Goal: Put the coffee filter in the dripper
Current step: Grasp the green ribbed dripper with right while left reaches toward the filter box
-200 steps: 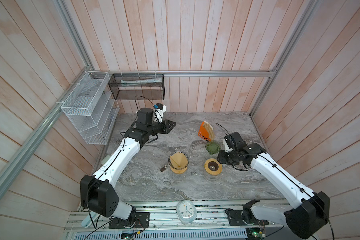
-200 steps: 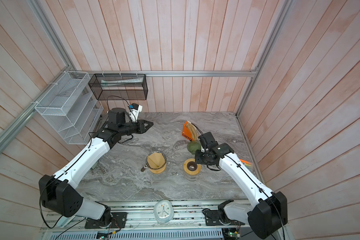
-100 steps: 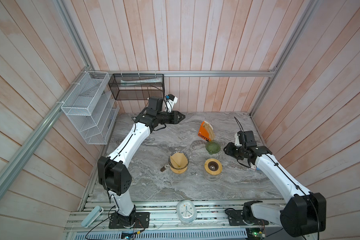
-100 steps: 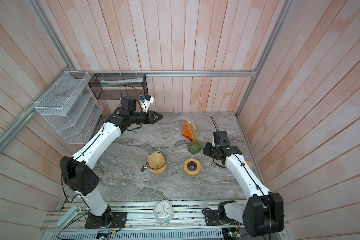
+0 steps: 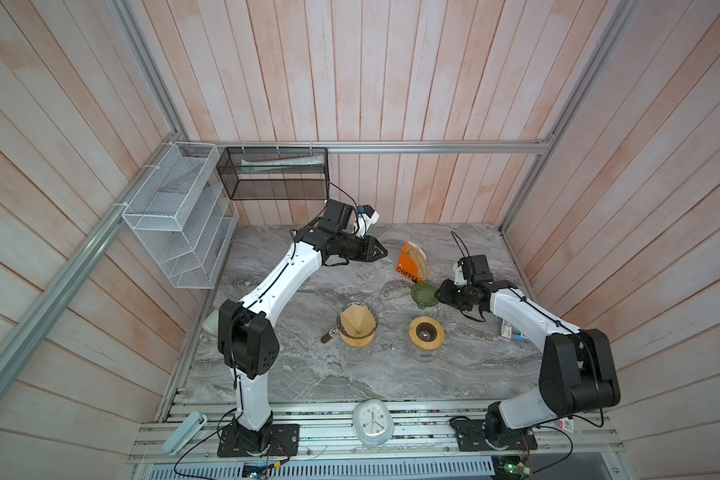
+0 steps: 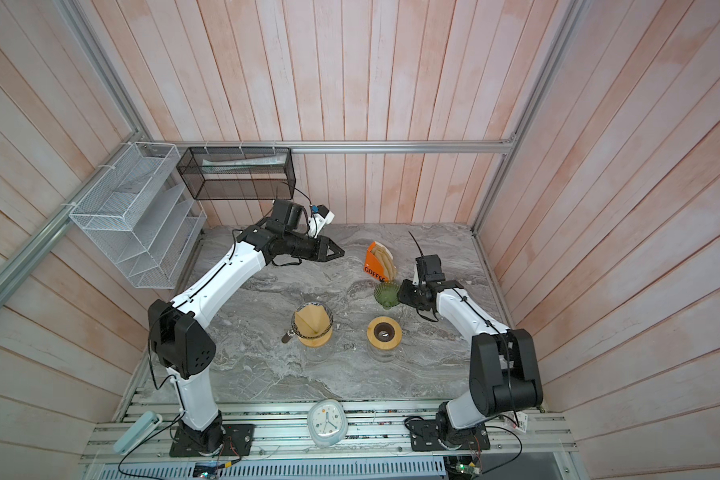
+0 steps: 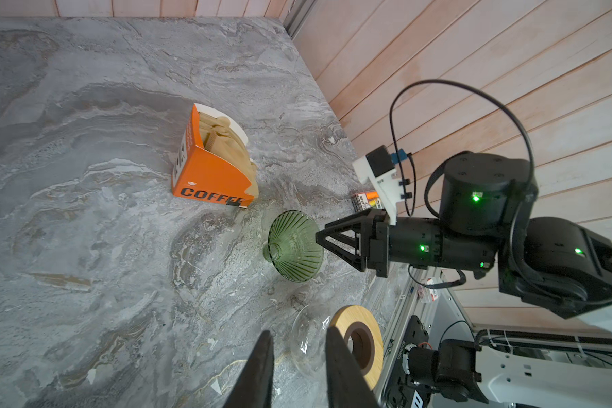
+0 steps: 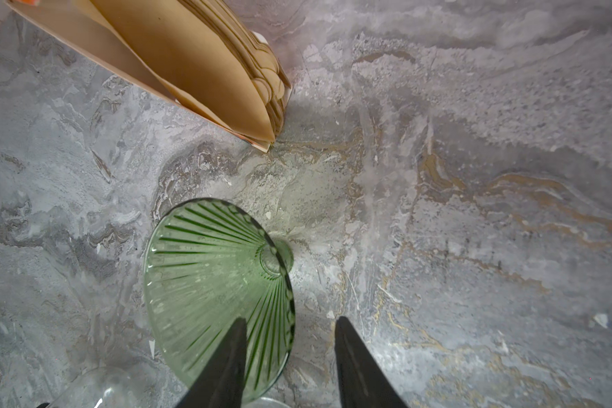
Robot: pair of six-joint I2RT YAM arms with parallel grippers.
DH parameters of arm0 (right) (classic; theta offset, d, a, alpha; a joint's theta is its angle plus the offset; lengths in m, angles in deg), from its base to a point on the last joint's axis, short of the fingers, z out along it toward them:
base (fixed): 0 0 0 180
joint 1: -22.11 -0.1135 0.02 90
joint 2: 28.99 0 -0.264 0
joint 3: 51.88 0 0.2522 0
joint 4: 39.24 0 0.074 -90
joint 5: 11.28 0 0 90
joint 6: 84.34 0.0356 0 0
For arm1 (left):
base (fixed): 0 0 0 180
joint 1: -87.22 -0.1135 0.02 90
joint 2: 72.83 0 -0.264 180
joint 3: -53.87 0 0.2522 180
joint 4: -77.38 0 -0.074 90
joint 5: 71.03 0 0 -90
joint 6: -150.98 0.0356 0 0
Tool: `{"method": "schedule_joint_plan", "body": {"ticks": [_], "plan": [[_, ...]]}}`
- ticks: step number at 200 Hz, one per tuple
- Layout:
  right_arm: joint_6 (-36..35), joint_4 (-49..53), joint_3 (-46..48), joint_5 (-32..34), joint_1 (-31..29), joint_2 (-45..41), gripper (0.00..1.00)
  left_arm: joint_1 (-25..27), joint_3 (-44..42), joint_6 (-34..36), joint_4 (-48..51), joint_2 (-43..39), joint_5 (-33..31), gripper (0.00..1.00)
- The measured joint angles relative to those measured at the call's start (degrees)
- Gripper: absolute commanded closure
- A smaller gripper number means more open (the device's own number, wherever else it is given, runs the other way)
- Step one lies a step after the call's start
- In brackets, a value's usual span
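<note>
The right tool (image 8: 290,319), jaws partly apart, straddles the green dripper's (image 8: 205,268) rim toward the desk's (image 5: 308,374) right edge; left tool (image 7: 298,331) narrow, empty.

The clearest room is the bare marble along the near edge of the table (image 5: 308,374), low in both top views, in front of the two glass vessels. Right of centre is crowded. The orange filter box (image 5: 408,262), the green dripper (image 5: 425,293) just below it and the wood-collared carafe (image 5: 426,332) form a close column with narrow gaps. The glass server (image 5: 357,328) at centre leaves you a lane between it and the carafe. The right gripper (image 5: 440,291) blocks the dripper's right side, its jaws apart astride the rim. The left gripper (image 5: 385,250) hangs just left of the box, and its arm (image 5: 283,278) slants over the table's left half. A small packet (image 5: 512,332) lies by the right wall.
</note>
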Motion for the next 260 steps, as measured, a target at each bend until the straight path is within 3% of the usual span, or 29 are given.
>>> {"method": "schedule_joint_plan", "body": {"ticks": [59,180,260], "plan": [[-1.03,-0.85,-2.62,-0.68,0.42,4.63,0.66,0.02,-3.02,-0.63,-1.44,0.0,0.22,0.71],[-1.29,-1.38,-4.68,-2.12,0.42,8.37,0.95,0.02,-6.73,-1.05,-3.54,-0.46,0.15,0.71],[-1.29,0.74,-5.14,-2.05,0.48,7.21,1.0,0.02,-9.01,-1.51,-4.87,-2.51,0.02,0.71]]}}
